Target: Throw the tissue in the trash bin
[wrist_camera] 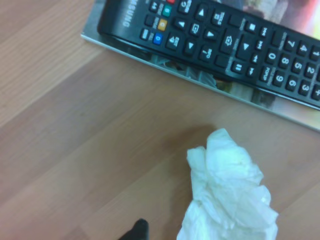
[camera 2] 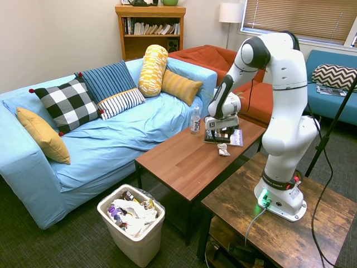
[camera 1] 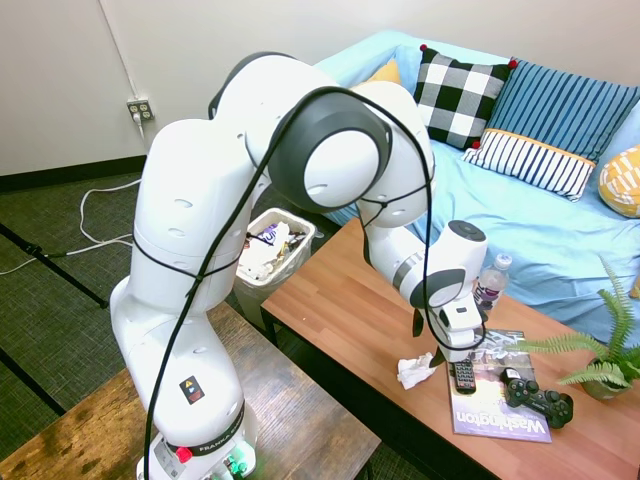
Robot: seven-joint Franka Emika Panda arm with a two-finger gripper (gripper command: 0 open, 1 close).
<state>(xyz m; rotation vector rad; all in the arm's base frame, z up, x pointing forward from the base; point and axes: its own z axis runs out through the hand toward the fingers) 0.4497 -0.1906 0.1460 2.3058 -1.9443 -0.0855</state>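
While the tissue (wrist_camera: pixel 227 195) lies beside a Samsung remote (wrist_camera: pixel 220 42) — magazine (camera 1: pixel 497 398) reads "Washington" — jaws' state unclear.

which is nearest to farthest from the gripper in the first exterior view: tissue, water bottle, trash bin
From the gripper:
1. tissue, on the table beside the gripper.
2. water bottle, upright at the table's sofa-side edge.
3. trash bin, on the floor past the table's end.

surface: wooden coffee table (camera 1: pixel 350 310) | on it: crumpled white tissue (camera 1: pixel 414 371) just beside a magazine (camera 1: pixel 497 412); water bottle (camera 1: pixel 490 281) near the sofa-side edge; potted fern (camera 1: pixel 608 362) at the far end | on magazine: remote control (camera 1: pixel 465 376), black game controller (camera 1: pixel 538 396)
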